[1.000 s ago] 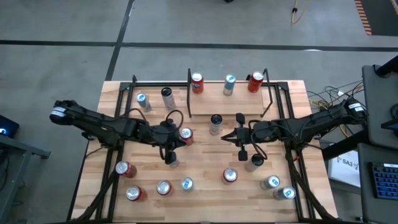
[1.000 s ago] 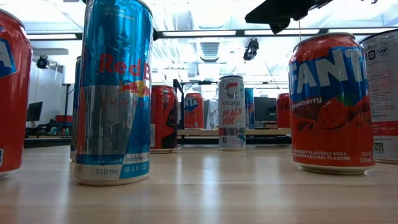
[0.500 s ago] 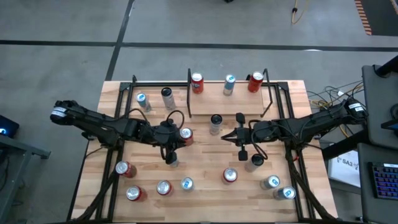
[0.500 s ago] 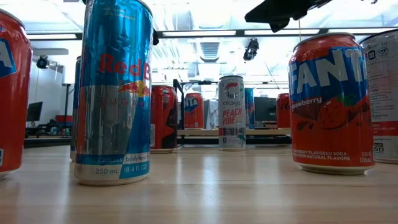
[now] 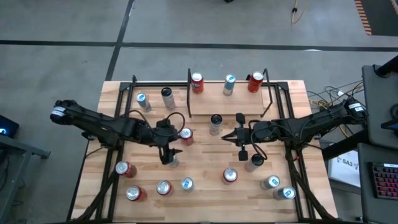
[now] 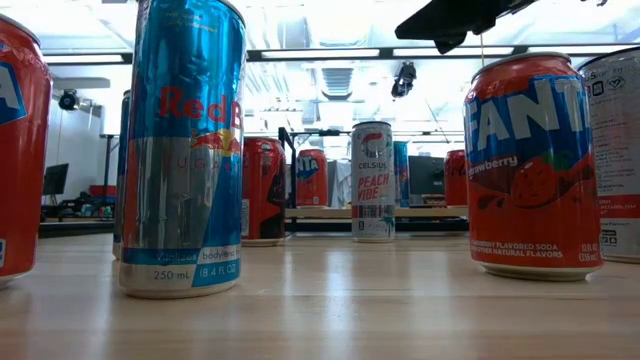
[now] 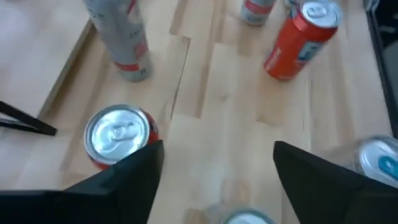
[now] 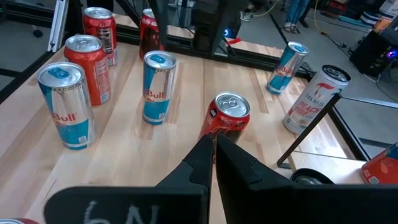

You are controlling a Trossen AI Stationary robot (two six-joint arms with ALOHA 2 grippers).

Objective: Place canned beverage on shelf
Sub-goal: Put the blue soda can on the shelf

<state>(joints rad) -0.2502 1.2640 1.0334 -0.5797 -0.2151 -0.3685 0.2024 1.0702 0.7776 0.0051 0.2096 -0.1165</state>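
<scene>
Treat the table (image 5: 205, 190) as crowded ground, with loose cans standing all over it, and plan every move around them. Aim for the shelf (image 5: 211, 101) at the far middle edge, already carrying a row of cans (image 5: 229, 84) along its back, so keep the near strip of the board in mind as the free landing spot. Leave the right gripper (image 5: 229, 137) parked mid-table just in front of the shelf with its jaws pressed closed on nothing, and steer clear of it on the way across. Work with the left gripper (image 5: 169, 155), hanging left of centre with jaws spread wide and empty. Take the blue-and-silver can directly below it as the likely pick, though a red can just beside it makes the choice hard to settle. From the left wrist view, note the red can lying just outside one finger (image 7: 134, 171) rather than between the pair, so shift until centred over the blue-and-silver can instead, drop low enough to clamp the wall below the rim, close squarely, then lift straight up before travelling, avoiding any nudge to neighbours
</scene>
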